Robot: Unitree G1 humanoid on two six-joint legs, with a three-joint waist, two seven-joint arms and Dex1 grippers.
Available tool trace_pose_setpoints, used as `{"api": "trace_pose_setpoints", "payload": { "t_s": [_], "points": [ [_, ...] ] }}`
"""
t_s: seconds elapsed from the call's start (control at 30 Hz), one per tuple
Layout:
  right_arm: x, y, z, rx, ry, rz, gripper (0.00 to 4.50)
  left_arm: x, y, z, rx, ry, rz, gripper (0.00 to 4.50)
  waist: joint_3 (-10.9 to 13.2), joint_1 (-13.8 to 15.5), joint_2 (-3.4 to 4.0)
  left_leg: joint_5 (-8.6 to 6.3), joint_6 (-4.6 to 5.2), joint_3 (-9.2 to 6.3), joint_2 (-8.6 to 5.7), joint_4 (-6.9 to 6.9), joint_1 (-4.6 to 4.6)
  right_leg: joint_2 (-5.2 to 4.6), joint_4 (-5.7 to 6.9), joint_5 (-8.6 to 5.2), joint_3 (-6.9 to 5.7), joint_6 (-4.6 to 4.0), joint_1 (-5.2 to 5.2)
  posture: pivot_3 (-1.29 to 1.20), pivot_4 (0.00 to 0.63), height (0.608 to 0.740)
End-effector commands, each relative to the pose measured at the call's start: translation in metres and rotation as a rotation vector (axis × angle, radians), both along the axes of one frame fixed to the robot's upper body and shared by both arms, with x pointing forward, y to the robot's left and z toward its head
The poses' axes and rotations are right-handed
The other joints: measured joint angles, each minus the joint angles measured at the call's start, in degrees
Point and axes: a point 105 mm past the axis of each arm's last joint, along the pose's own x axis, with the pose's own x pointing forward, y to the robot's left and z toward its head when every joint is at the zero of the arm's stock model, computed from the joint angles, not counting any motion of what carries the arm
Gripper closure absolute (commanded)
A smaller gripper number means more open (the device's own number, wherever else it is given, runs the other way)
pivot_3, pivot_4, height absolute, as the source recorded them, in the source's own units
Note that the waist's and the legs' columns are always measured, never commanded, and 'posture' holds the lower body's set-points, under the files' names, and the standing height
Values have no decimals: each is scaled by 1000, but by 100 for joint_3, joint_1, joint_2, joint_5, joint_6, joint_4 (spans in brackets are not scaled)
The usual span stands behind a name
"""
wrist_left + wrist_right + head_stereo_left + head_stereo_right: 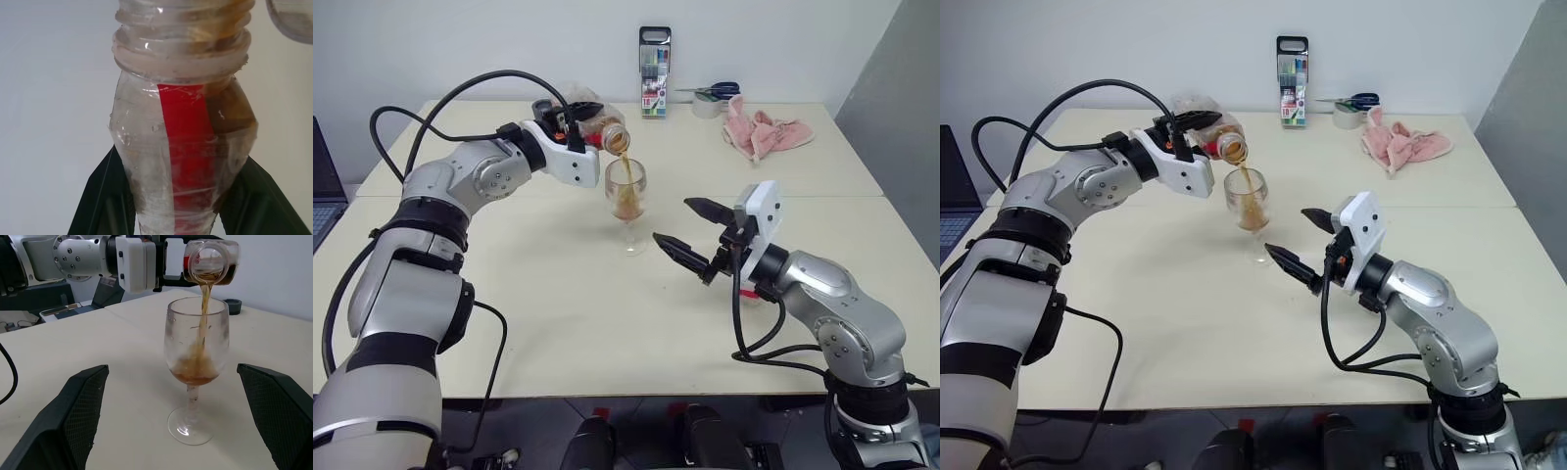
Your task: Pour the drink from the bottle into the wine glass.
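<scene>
The pour itself is under way. The left gripper point(570, 125) is clamping the bottle point(597, 124) around its body and holding it tipped nearly level, mouth toward the right and just above the rim of the wine glass point(627, 201). A thin stream of the drink point(201, 318) is falling from the open neck into the bowl, where a shallow amber pool is gathering; some dark liquid is showing inside the bottle near the neck. The glass is standing upright on the table point(558, 323), near the middle, untouched by either arm.

The right gripper point(692, 230) is waiting just to the right of the glass and a little nearer, its two black fingers spread wide and holding nothing, pointing toward the stem as if ready to steady it.

Far across the table, a marker case point(655, 59), a roll of tape point(710, 104) with scissors point(717, 90) and a pink cloth point(762, 131) are lying well apart from the work.

Judging from this, the next move calls for keeping the mouth centred over the bowl, tilting a little further as the flow thins, then righting the bottle without brushing the rim.
</scene>
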Motion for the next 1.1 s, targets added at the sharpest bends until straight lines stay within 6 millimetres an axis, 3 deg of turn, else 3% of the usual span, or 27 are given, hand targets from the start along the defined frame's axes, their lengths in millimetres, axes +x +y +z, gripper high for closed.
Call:
{"api": "trace_pose_setpoints", "payload": {
  "t_s": [0.03,1.1],
  "points": [
    [-12,0,18,39,-82,47,0,-5,0,29,-17,-86,-11,2787,0,0,0,0,0,0,0,0,0,0,0,0,0,0,0,0,150,740],
    [-22,4,23,60,-96,99,0,-3,0,34,-8,-107,-2,2787,0,0,0,0,0,1,0,2,0,0,3,0,1,0,0,0,150,740]
  ]
}}
